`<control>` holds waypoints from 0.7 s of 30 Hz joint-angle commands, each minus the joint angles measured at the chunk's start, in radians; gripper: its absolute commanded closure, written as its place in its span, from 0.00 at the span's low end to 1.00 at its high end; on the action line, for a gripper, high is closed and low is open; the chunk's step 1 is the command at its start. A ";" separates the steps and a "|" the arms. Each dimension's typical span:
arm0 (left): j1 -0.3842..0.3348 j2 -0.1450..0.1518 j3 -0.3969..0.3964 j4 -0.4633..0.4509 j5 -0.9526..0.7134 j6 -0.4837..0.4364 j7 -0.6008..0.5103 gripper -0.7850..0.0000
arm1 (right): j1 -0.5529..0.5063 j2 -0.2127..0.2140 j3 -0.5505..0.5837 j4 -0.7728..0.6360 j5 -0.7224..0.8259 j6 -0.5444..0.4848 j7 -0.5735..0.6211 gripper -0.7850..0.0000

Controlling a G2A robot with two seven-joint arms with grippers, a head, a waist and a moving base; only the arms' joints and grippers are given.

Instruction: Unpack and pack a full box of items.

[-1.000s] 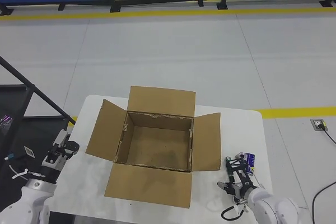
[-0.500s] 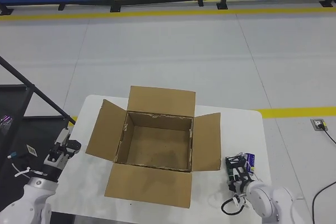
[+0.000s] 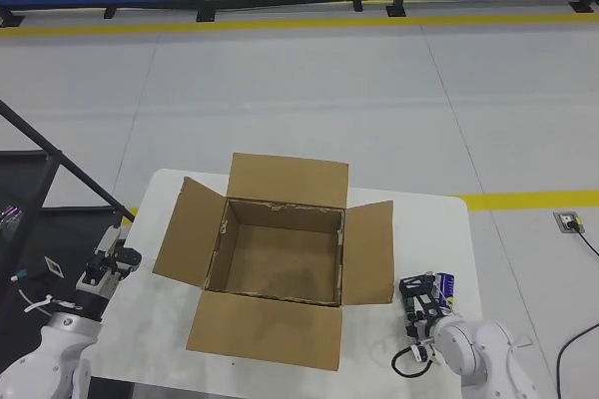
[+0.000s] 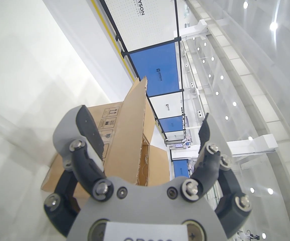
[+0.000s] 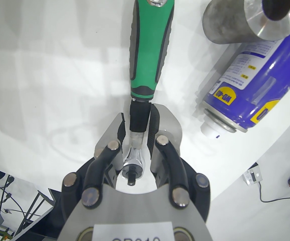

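Two small shifts separate this moment from half a second ago: the right arm's wrist has edged closer to the box [image 3: 280,261], and the left arm has drawn slightly back from it. The box and its flaps have not moved.

Right pincer [image 5: 137,126]: sits low over the bench [image 3: 429,224], to the right of the box's right flap, straddling the black neck of the ratchet wrench [image 5: 150,51]. It is narrowed but not clenched. One pad lies against the neck, and a thin strip of bench shows at the other.

Ratchet wrench: lies flat on the bench. It has a green and grey handle with a metal hanging loop at the end, and a chrome square-drive head between the pincer's fingers.

Spray can [image 5: 255,88]: blue and yellow, on its side just beside the wrench, on the side away from the box. A metal cylinder [image 5: 237,18] lies at its far end.

Left pincer [image 4: 145,126]: released and spread wide, holding nothing, just outside the box's left flap.

Box: brown cardboard, upright, all four flaps folded outward.
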 commanded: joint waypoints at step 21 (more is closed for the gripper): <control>0.004 0.003 -0.004 -0.003 -0.004 0.000 0.009 0.00 | -0.018 0.012 0.021 -0.064 0.011 0.047 -0.043 1.00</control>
